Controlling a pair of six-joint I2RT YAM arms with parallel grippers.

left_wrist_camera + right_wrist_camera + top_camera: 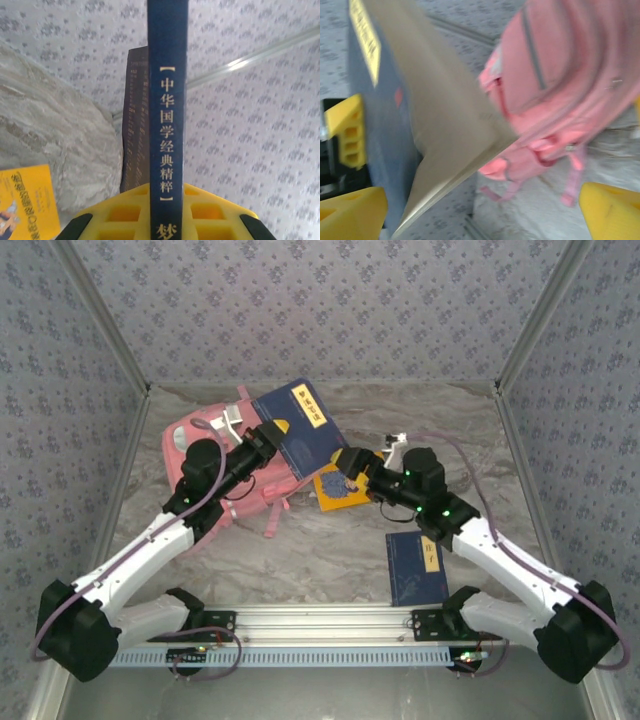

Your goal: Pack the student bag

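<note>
Item 1 — student bag: pink, soft, lying at the far left of the surface, directly under and behind my left arm; its straps trail toward the near side.

Item 2 — dark blue book: pinched at its lower end in my left claw, held up over the bag's right edge, long axis running up and to the left in the top view. The bag lies just below and left of this claw — I judge the left arm the nearer one for the drop-in.

Item 3 — right claw: spread wide, holding nothing, just beside the book's near corner; in its wrist view the book's cover and page block sit between its yellow fingers without contact that I can see.

Item 4 — yellow book: flat under the right claw.

Item 5 — second blue book: near right.

Writing: spine reads 中华国学经典精粹, then 梦 — the rest hidden; cover labels too small to read
</note>
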